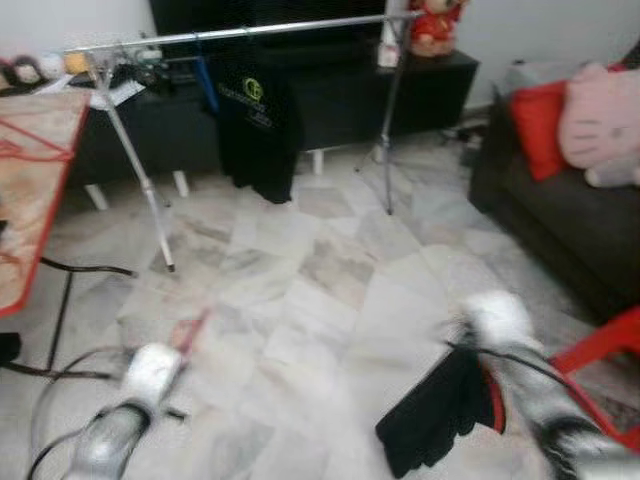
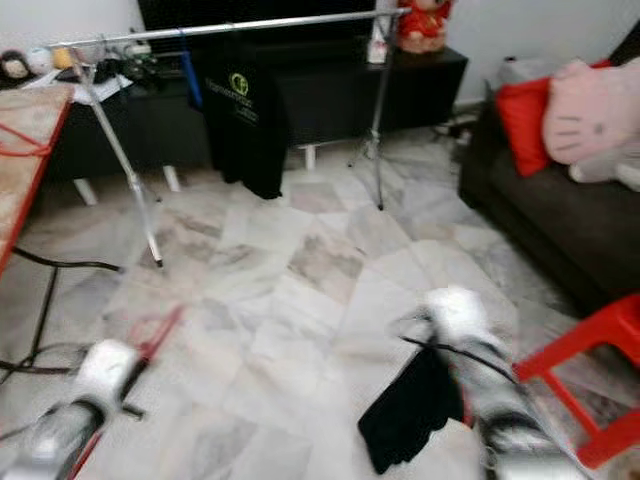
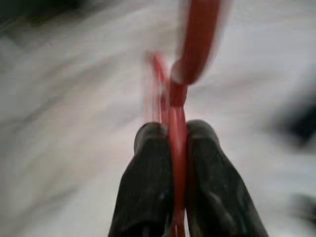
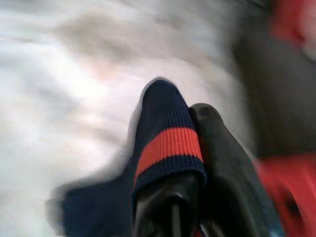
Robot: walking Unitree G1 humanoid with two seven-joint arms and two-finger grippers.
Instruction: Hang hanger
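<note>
While left gripper [image 3: 168, 133] clamps red hanger [image 3: 175, 113], right gripper [image 4: 190, 123] pinches dark garment [image 4: 165, 143]; rail [image 1: 240, 33] lies well ahead of both jaws, running crosswise

A home living room: dark sofa [image 1: 570, 215] with cushions, marble floor [image 1: 330, 270], clothes rack [image 1: 240, 35].

Rack [image 1: 240, 33] ahead, table [image 1: 35, 190] at left, sofa [image 1: 570, 215] at right
</note>
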